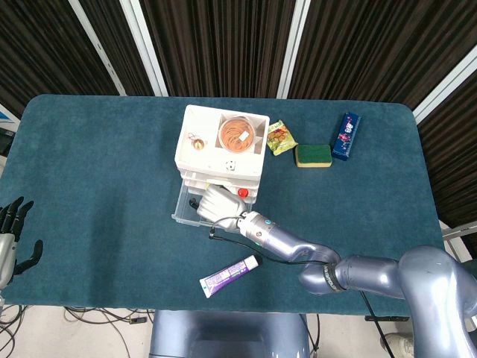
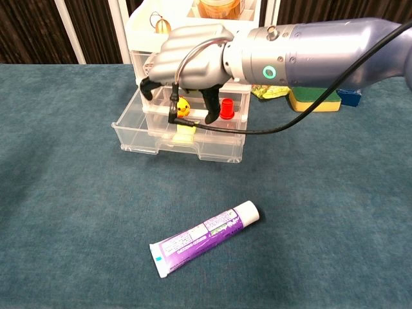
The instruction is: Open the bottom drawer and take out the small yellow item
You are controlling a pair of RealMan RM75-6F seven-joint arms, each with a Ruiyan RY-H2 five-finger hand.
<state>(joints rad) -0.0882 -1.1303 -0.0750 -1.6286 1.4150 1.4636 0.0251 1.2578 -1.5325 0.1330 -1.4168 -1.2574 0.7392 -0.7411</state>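
The white drawer unit has its clear bottom drawer pulled out towards me. Inside it stands a small yellow duck-like item on a pale yellow piece, with a red item to its right. My right hand hangs over the open drawer with its fingers pointing down into it, one just right of the yellow item. I see no grip on the item. In the head view the right hand hides it. My left hand is at the table's near left edge, fingers spread and holding nothing.
A purple toothpaste tube lies on the teal cloth in front of the drawer. Beside the unit to the right are a snack packet, a green-yellow sponge and a blue box. A bowl sits on the unit.
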